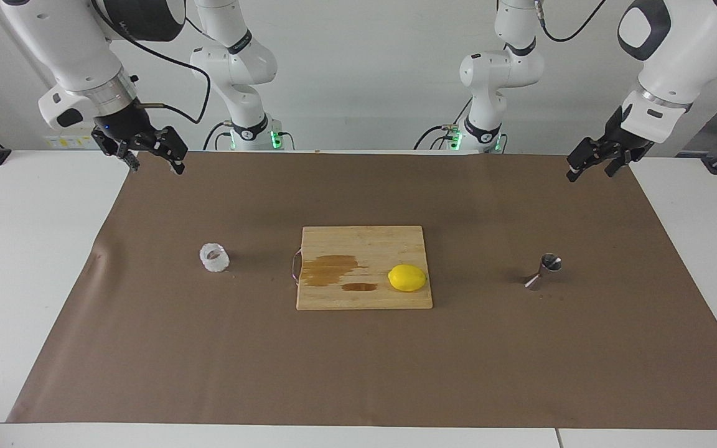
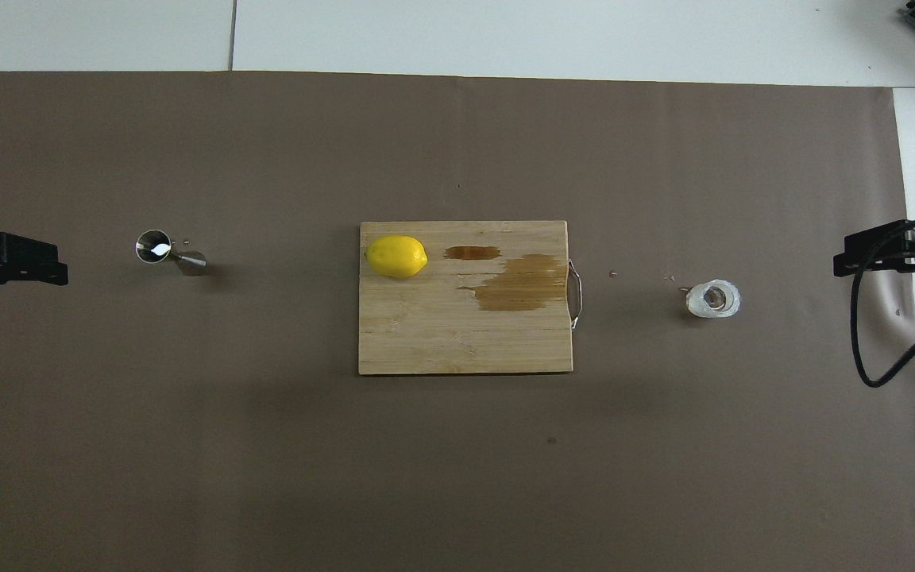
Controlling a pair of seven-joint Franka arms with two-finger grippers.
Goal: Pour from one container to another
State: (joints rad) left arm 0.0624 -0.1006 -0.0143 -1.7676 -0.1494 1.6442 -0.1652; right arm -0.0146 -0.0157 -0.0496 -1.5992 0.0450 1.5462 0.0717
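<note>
Both raised | left gripper (image 1: 594, 167) open | right gripper (image 1: 150, 155) open

A sheet (image 1: 147, 348) covers the middle of the desk (image 1: 22, 261). A cutting board (image 1: 358, 298) lies at the centre of the sheet, with a lemon (image 1: 407, 277) on it toward the left arm's end. The glass cup (image 1: 214, 257) stands on the sheet well apart from the board, toward the right arm's end. The jigger (image 1: 543, 270) stands on the sheet toward the left arm's end, seemingly upright. The cup, the board and the jigger lie roughly in one row.
</note>
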